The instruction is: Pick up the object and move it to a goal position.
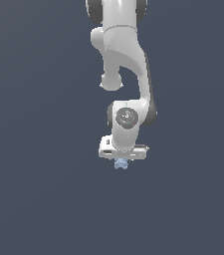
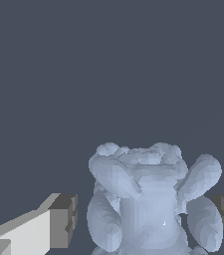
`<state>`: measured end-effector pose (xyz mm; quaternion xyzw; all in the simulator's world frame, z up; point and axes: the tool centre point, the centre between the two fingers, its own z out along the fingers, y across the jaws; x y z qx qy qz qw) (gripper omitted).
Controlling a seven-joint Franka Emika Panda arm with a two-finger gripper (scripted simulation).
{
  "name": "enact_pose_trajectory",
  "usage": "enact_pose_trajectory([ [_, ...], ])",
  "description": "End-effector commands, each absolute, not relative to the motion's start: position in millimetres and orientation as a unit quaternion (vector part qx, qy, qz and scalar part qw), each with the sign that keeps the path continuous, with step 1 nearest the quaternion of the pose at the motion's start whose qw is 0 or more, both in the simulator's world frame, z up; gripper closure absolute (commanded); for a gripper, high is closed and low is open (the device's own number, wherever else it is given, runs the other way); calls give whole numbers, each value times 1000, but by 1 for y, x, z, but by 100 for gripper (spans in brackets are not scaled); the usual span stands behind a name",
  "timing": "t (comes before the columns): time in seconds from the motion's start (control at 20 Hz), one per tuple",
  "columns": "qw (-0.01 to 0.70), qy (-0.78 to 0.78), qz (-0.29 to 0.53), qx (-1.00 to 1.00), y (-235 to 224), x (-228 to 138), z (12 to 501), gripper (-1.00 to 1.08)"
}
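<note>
Between your pincer's (image 2: 143, 219) fingertips sits the pale blue object (image 2: 151, 199), lumpy and narrower than the hand. Both dark pads (image 2: 66, 219) flank it with a gap on the left, so you're open, holding nothing, lined up to close.
</note>
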<state>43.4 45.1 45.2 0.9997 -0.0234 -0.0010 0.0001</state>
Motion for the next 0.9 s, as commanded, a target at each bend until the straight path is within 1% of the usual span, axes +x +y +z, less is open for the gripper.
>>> enact_pose_trajectory([
  [0.0, 0, -24, 0, 1000, 45, 45, 40, -92],
  [0.1, 0, -24, 0, 1000, 45, 45, 40, -92],
  [0.15, 0, -24, 0, 1000, 45, 45, 40, 108],
  [0.7, 0, -24, 0, 1000, 45, 45, 41, 108],
  [0.85, 0, -24, 0, 1000, 38, 46, 43, 108],
])
